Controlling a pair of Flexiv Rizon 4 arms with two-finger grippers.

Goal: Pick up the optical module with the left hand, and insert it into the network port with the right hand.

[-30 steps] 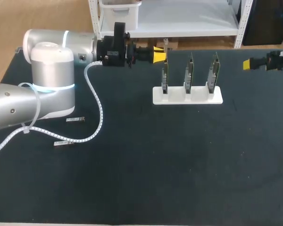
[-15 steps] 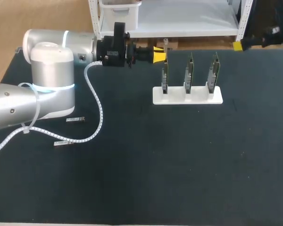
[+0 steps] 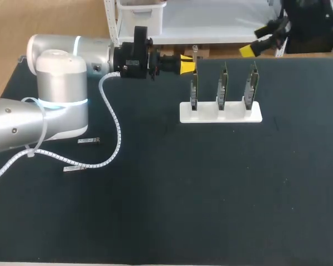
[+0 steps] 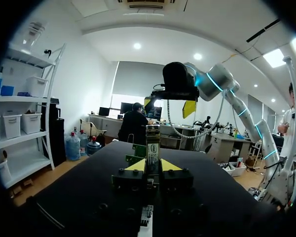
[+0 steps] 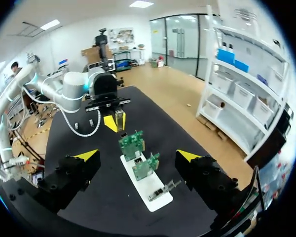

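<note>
My left gripper (image 3: 187, 65) is held level at the back of the table, shut on a slim silver optical module (image 3: 195, 52) that stands upright between its yellow tips. In the left wrist view the module (image 4: 153, 140) rises from between the fingers (image 4: 171, 165). Just beside it is a white stand (image 3: 221, 112) with three upright green boards (image 3: 223, 83). My right gripper (image 3: 258, 41) hangs open above the table's far edge, behind the stand. Its wrist view looks down on the boards (image 5: 132, 143), with the left gripper (image 5: 113, 122) and the module (image 5: 120, 118) beyond them.
Two more silver modules (image 3: 89, 141) (image 3: 75, 168) lie on the black mat (image 3: 200, 194) near my left arm's base. A white coiled cable (image 3: 114, 127) loops down from the left wrist.
My right arm has swung from the table's right edge up and to the left, to behind the stand. The left arm and its module have not moved.
</note>
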